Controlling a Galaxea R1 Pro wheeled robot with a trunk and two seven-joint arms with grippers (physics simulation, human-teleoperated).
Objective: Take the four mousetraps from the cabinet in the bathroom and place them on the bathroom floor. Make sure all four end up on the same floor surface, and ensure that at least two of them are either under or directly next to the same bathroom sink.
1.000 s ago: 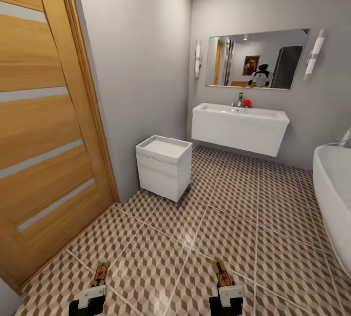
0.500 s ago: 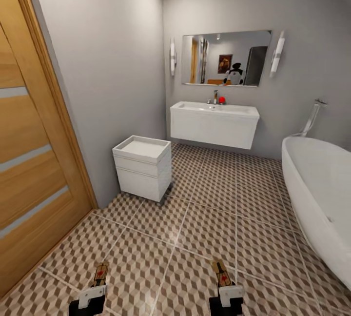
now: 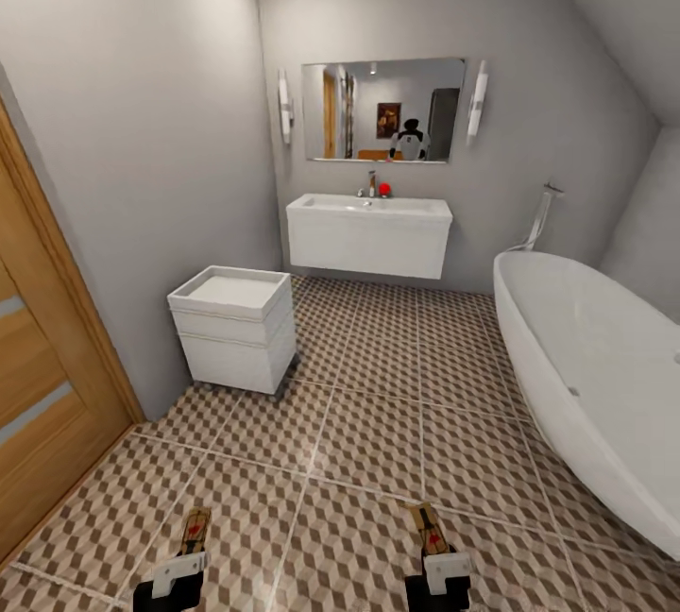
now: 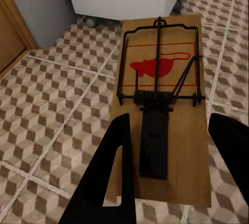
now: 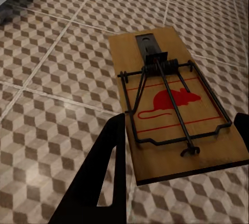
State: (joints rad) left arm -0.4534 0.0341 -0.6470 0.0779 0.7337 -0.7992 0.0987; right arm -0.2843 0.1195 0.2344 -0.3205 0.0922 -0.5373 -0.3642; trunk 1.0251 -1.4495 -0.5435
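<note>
Each of my grippers carries a mousetrap above the cube-patterned bathroom floor. My left gripper is shut on a tan wooden mousetrap with a red mouse print; its black fingers press the board's sides. On the other side, my right gripper is shut on a second mousetrap, seen close in the right wrist view. The white sink with its chrome tap hangs on the far wall under a mirror. The cabinet is in view.
A white drawer unit stands by the left wall. Along the right runs the oval white bathtub. A wooden door is at the left edge. A small red object sits on the sink.
The whole view has swung to the right: door slides out at left, the bathtub comes in at right, the sink shifts left. Both grippers keep holding their mousetraps.
</note>
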